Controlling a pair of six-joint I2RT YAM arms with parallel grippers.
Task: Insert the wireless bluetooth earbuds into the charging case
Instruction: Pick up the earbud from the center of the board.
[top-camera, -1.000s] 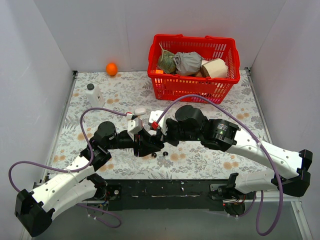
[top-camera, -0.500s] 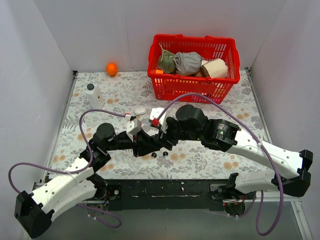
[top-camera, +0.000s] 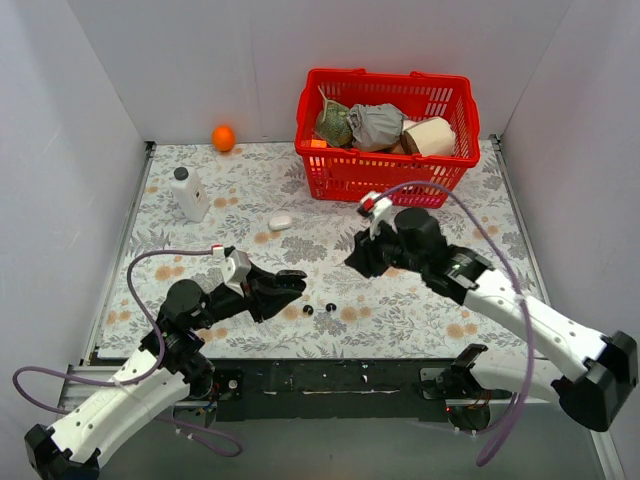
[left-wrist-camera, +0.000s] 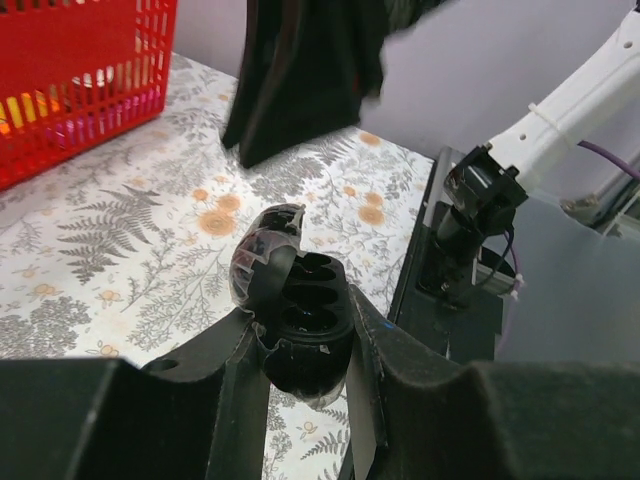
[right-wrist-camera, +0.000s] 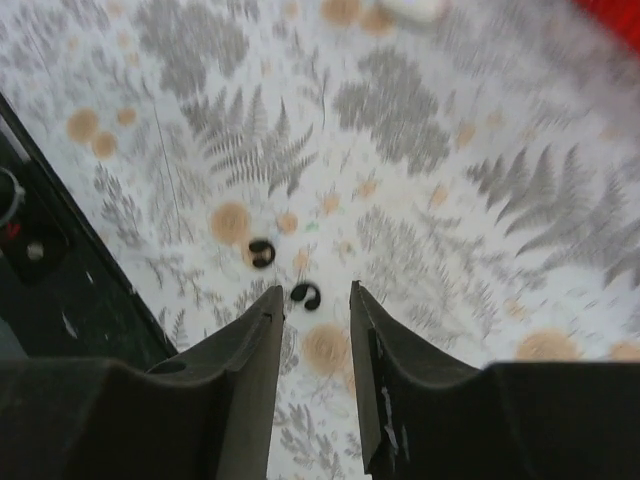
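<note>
My left gripper is shut on the open black charging case, held above the table with its lid up and its wells showing. The case also shows in the top view. The two tiny black earbuds lie loose on the floral cloth just right of the case. In the right wrist view they lie below my fingertips. My right gripper is open and empty, above and to the right of the earbuds.
A red basket of items stands at the back. A white oval case, a white bottle and an orange ball lie to the left and back. The table's black front rail is close below.
The two grippers, close together over the case before, have parted. My left arm drew back toward the near left with the case. My right arm swung right and away.
</note>
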